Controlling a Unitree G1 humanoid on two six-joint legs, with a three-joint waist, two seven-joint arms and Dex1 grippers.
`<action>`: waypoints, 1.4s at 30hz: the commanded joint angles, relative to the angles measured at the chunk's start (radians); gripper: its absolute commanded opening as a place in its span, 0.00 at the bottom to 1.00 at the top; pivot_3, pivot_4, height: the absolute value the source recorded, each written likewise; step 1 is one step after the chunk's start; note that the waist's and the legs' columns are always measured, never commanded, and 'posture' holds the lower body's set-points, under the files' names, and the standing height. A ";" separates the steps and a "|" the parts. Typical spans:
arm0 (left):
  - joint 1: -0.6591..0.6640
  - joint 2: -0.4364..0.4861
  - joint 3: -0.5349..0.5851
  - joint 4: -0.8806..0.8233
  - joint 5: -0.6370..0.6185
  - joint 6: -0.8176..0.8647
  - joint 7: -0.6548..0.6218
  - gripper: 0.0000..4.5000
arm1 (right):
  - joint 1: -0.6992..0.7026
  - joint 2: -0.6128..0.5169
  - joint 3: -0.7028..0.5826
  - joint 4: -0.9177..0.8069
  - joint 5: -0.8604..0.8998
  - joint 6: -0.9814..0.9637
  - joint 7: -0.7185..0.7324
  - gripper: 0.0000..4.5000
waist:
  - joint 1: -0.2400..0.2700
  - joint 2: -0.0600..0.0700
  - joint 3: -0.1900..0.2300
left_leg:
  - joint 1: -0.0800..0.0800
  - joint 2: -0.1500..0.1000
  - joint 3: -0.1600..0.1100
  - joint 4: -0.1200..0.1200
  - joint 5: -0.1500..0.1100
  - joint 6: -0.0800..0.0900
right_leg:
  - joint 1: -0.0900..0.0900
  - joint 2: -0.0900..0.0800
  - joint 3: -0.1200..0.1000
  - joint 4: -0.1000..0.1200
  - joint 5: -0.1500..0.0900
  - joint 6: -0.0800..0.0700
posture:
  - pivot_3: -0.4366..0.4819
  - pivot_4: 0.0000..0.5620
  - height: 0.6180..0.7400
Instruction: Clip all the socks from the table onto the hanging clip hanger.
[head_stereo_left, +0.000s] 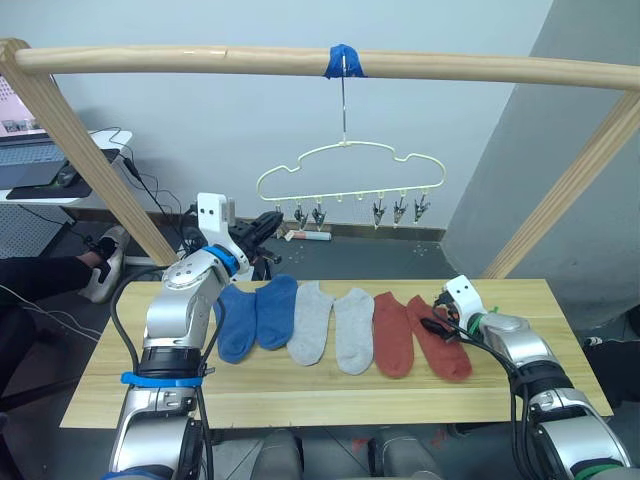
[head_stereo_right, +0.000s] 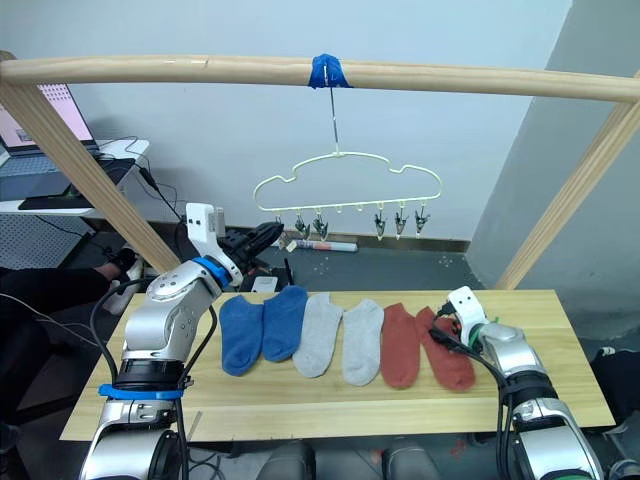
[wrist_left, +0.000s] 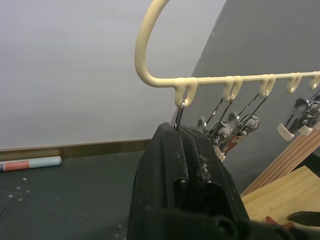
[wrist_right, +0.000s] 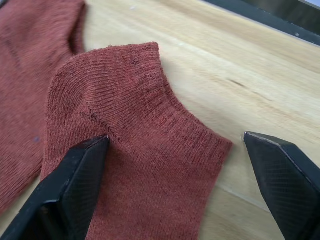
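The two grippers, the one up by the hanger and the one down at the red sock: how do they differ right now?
The left gripper is raised off the table at the clip hanger, fingers shut on its end clip. The right gripper sits low on the table, fingers wide open, one resting on the outermost red sock, the other over bare wood. The left holds something; the right holds nothing yet. Both have two black fingers.

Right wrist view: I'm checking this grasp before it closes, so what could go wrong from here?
The right claw is open, one finger on the rightmost rust red knit sock, the other over bare light wooden plank table. Closing could pinch only the cuff edge, so the sock may slip out. The second rust red sock lies close and could get dragged.
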 joint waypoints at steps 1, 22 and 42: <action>0.011 0.018 0.023 -0.019 0.004 -0.005 0.012 0.00 | 0.041 0.008 0.025 -0.019 -0.012 -0.002 0.018 0.71 | 0.000 0.000 0.000 | 0.000 0.000 0.000 0.000 0.000 0.000 | 0.000 0.000 0.000 0.000 0.000 0.000 | 0.56 0.25 1.00; -0.015 -0.024 0.192 -0.097 -0.397 0.470 0.041 0.00 | 0.211 -0.043 0.078 -0.992 0.277 0.483 0.166 0.00 | -0.011 -0.001 0.005 | 0.000 0.000 -0.004 0.000 0.000 0.000 | -0.001 0.002 -0.001 0.002 -0.002 0.003 | 0.54 0.27 1.00; 0.010 -0.007 0.200 -0.184 -0.520 0.594 0.041 0.00 | -0.132 0.278 0.076 -0.739 0.376 0.565 0.051 0.00 | 0.006 -0.006 0.014 | -0.011 0.000 -0.012 0.000 -0.001 -0.001 | -0.007 0.000 -0.010 0.000 0.001 -0.001 | 0.56 0.26 1.00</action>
